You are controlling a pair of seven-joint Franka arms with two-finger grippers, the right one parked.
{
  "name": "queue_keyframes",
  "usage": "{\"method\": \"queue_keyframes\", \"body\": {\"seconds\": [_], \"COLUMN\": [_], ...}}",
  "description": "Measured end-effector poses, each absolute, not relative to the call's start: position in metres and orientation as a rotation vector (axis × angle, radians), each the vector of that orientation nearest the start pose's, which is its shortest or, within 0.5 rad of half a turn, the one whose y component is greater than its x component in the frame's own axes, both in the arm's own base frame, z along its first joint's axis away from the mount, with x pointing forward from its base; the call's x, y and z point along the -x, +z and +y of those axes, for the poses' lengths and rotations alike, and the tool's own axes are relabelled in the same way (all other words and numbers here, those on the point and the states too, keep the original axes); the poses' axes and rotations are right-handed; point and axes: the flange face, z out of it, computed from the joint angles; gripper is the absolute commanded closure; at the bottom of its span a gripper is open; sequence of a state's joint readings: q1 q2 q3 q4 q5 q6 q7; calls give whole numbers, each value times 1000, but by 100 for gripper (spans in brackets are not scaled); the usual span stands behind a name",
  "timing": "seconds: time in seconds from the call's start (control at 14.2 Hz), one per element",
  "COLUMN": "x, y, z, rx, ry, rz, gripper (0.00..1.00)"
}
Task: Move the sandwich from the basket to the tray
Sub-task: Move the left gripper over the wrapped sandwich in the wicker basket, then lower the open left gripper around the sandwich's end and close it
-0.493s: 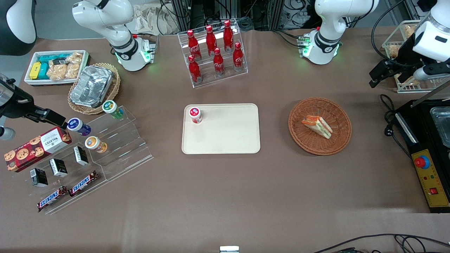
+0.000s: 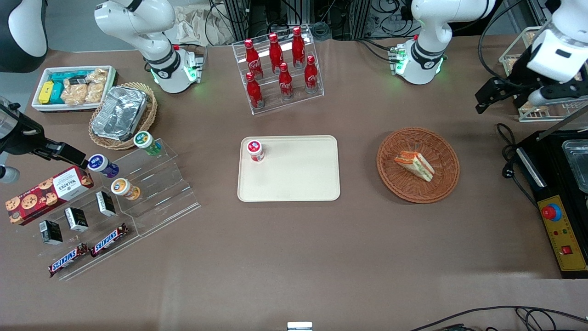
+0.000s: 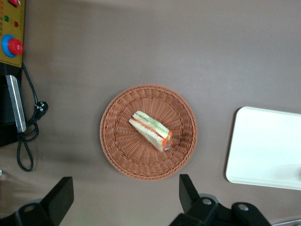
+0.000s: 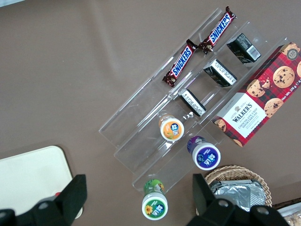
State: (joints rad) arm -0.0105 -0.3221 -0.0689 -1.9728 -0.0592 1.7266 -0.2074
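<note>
The sandwich (image 2: 415, 164) lies in the middle of the reddish-brown wicker basket (image 2: 442, 185); it is a pale wedge with orange-red and green layers. The cream tray (image 2: 298, 179) lies beside the basket, toward the parked arm's end. My left gripper (image 2: 482, 103) hangs in the air toward the working arm's end, farther from the front camera than the basket, open and empty. The left wrist view looks down on the sandwich (image 3: 151, 130), the basket (image 3: 121, 151) and a tray corner (image 3: 268, 150). There the gripper (image 3: 126, 195) has its fingers wide apart, off the basket's rim.
A small red-capped jar (image 2: 255, 150) stands on the tray's corner. A rack of red bottles (image 2: 280, 69) stands farther from the camera than the tray. A black machine with a red button (image 2: 551, 212) and its cable (image 2: 507, 156) lie beside the basket.
My left gripper has shifted slightly toward the basket and a little farther from the front camera. The sandwich, basket and tray have not moved.
</note>
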Motion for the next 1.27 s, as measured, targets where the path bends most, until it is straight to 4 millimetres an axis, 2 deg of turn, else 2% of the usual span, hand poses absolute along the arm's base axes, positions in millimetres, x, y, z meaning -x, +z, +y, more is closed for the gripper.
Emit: {"method": "queue_keyframes", "body": {"seconds": [0.28,0.49,0.63,0.92,1.13,1.27], "x": [-457,-454,-451,-456,-469,-473], "y": [572,530,500,450,413,393], "z": [-58,-74,-88,-120,-128,-129], "rx": [3168,3153,3133,3042,2965,2920], "ry": [-27,-21,-35,-59,-9,24], "rz": [-188,-226,-363,-800,-1042,-1143], "gripper": [1,1,1,1,1,1]}}
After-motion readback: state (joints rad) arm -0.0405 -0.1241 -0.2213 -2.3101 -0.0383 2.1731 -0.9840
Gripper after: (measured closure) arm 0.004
